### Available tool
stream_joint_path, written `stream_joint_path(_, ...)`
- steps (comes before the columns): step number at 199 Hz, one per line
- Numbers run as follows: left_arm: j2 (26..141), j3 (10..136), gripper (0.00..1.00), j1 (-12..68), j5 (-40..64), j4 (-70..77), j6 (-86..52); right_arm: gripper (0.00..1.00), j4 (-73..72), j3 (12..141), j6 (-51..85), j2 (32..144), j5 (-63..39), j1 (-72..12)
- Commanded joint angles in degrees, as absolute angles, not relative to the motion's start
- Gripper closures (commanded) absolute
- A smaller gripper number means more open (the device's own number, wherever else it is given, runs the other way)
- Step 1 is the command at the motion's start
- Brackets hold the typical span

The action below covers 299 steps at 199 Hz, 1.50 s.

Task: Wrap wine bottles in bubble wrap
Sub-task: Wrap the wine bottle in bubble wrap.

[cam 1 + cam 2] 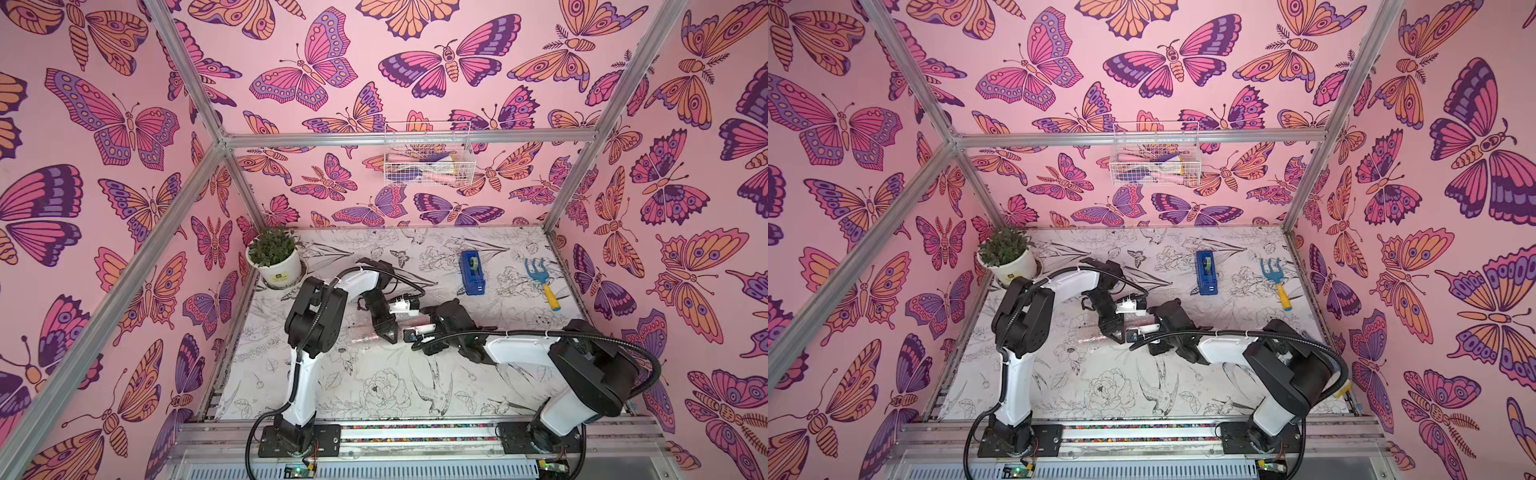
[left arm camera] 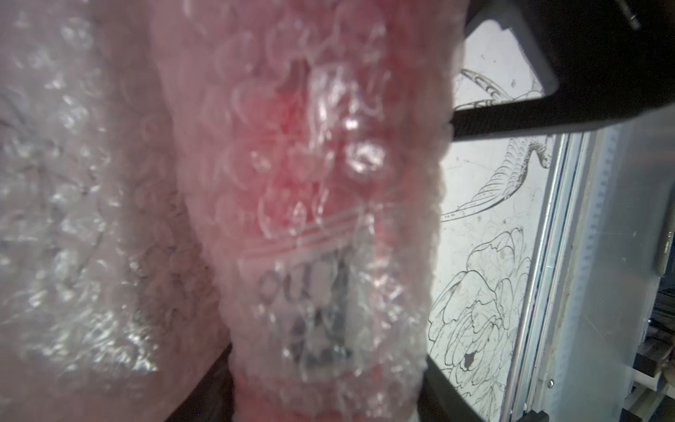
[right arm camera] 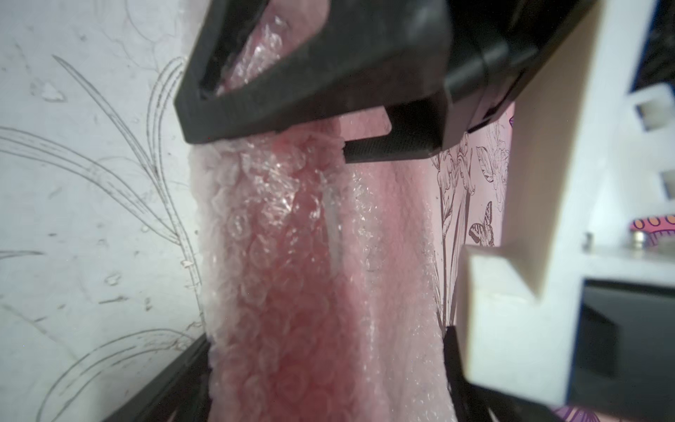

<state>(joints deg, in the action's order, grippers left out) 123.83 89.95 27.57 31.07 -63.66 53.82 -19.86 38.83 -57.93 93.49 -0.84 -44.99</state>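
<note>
Mid-table, the bottle point(image 2: 303, 175) lies rolled in wrap point(image 3: 394, 255), left gripper point(image 1: 388, 334) clamped on it. Right gripper point(image 3: 321, 365) straddles it, jaws wide (grip unclear); the wrap could unroll if either lets go.

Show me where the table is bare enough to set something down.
Widest: the table's front strip, between the two arms. Smaller: the back edge between the plant pot and tape dispenser. Crowded: the middle, where left gripper and right gripper meet on the bubble wrap, and back right, around the garden fork.
</note>
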Motion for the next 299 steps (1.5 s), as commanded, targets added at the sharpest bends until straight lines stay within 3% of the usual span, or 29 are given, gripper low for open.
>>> stream_joint_path(1, 126.80, 90.89, 0.51, 27.08, 31.50, -68.18, 56.38, 0.11, -13.62, 42.63, -58.60, 95.75, 0.00, -45.10)
stream_joint_path(19, 127.00, 91.85, 0.48, 26.81, 31.71, -68.20, 57.37, 0.16, -8.63, 45.19, -58.46, 97.84, -0.35, -44.95)
stream_joint_path(48, 126.94, 93.19, 0.34, 25.78, 32.93, -67.97, 57.70, 0.25, -1.09, 47.74, -57.35, 98.95, -2.40, -44.55)
stream_joint_path(96, 116.82, 89.92, 0.08, 24.12, 36.56, -56.94, 54.26, 0.56, 7.59, 50.61, -56.03, 100.39, -5.51, -43.15)
stream_joint_path(100, 115.47, 89.04, 0.00, 23.81, 36.96, -55.35, 53.68, 0.59, 8.36, 50.89, -55.99, 100.35, -5.93, -42.94)
stream_joint_path(126, 104.39, 79.16, 0.01, 20.76, 35.66, -39.78, 47.64, 0.71, 14.34, 53.63, -55.41, 100.54, -9.70, -41.44)
stream_joint_path(156, 88.93, 57.72, 0.00, 18.55, 29.96, -11.15, 42.58, 0.83, 26.34, 60.31, -55.23, 102.68, -14.41, -38.99)
stream_joint_path(174, 82.40, 48.02, 0.00, 18.63, 28.43, -1.05, 44.22, 0.86, 37.10, 66.96, -55.00, 105.69, -19.02, -36.79)
stream_joint_path(224, 74.88, 35.94, 0.00, 25.21, 17.31, 4.93, 53.49, 0.86, 61.63, 84.71, -54.68, 116.84, -30.83, -31.08)
stream_joint_path(248, 77.33, 30.06, 0.00, 31.94, 11.53, 19.78, 56.69, 0.82, 68.20, 90.28, -54.70, 121.75, -32.86, -30.06)
stream_joint_path(299, 90.58, 32.23, 0.00, 39.59, 9.67, 30.24, 60.57, 0.81, 69.64, 93.97, -55.03, 123.77, -34.04, -29.76)
